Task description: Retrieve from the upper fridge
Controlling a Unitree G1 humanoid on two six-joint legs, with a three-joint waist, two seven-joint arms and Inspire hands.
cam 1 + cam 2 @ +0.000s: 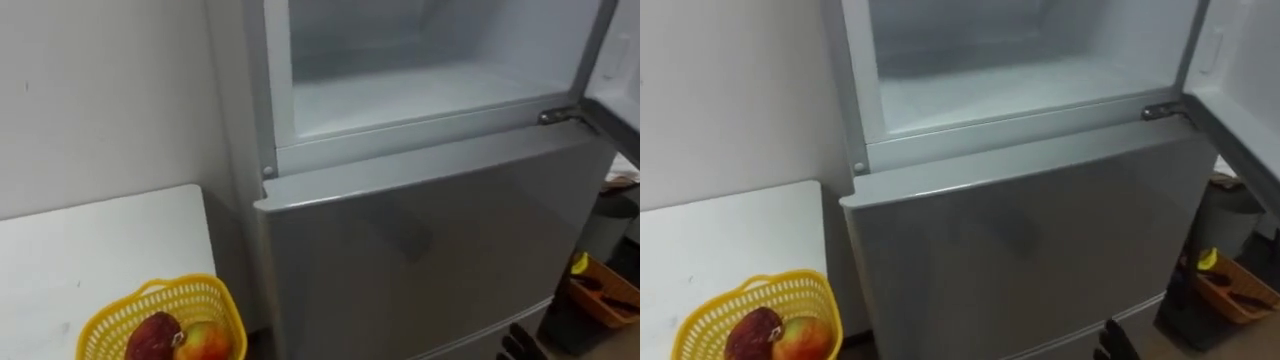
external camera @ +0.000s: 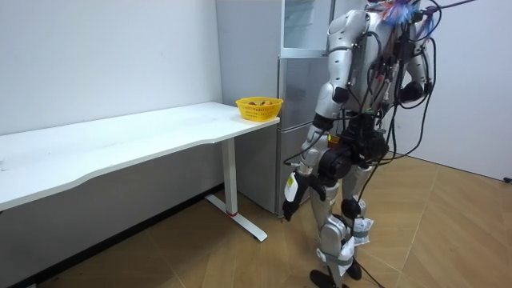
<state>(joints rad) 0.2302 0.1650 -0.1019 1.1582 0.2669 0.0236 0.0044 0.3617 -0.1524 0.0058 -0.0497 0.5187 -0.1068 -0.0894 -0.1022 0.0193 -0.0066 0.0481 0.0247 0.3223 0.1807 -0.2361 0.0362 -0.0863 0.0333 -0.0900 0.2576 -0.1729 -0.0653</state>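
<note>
The upper fridge compartment (image 1: 420, 90) stands open, and its white shelf looks bare. Its door (image 1: 615, 60) is swung out to the right. The grey lower door (image 1: 430, 250) is closed. A yellow basket (image 1: 200, 292) at the table's corner holds a dark red fruit (image 1: 152, 338) and a red-yellow apple (image 1: 205, 342). In the room view I stand facing the fridge (image 2: 300, 96), with my left hand (image 2: 294, 188) hanging at my side, fingers relaxed and empty. Dark fingertips of my right hand (image 1: 515, 345) show at the bottom edge.
The white table (image 1: 100, 250) runs along the wall left of the fridge. On the floor to the right are a dark bin (image 1: 610, 215) and an orange box (image 1: 605, 290) with small items. The open door's edge juts out at the right.
</note>
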